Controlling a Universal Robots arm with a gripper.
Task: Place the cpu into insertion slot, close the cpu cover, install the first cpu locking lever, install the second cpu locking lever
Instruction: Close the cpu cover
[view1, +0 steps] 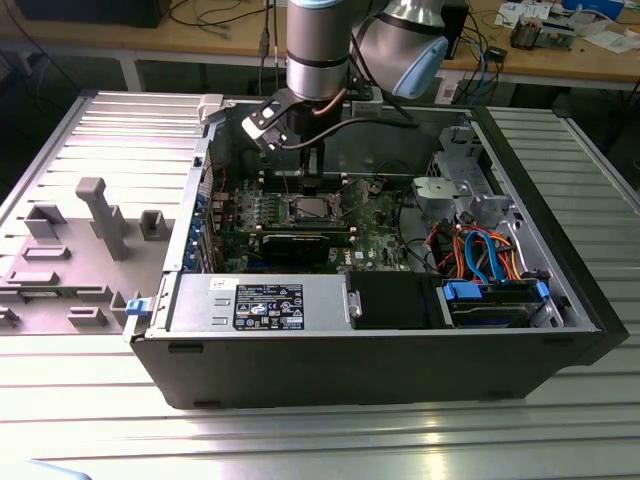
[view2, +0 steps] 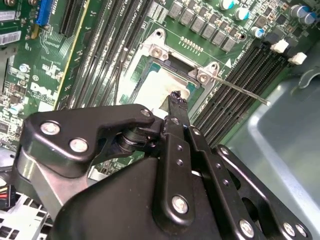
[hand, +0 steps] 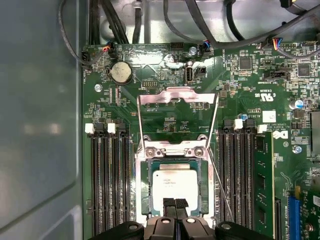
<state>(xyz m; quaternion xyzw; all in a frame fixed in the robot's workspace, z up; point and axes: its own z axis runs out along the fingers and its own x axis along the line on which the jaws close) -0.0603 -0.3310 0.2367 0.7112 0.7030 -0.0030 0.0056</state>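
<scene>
Fingers (hand: 169, 206) pressed together with nothing between them, my black metal gripper (hand: 175, 202) hangs over the small flat square cpu with its silvery-grey top (hand: 172, 184). The tips are at one edge of the chip; whether they touch it I cannot tell. That cpu lies flat inside the small square insertion slot with the silvery rim (hand: 145, 187), set into the green circuit board (hand: 240, 90). The thin silvery square cpu cover with its cut-out middle (hand: 177, 96) is open, folded back from the slot on the side away from my fingers. A thin straight metal locking lever (hand: 222, 187) stands free beside the slot, slanting between it and the long black memory slots (hand: 240, 180). In the exterior view my grey arm (view1: 315, 50) stands at the upper middle of the frame, reaching down into the open black computer case (view1: 400, 370), which rests on a ribbed aluminium table (view1: 300, 440). There the cpu (view1: 305, 208) sits just above the frame's centre.
</scene>
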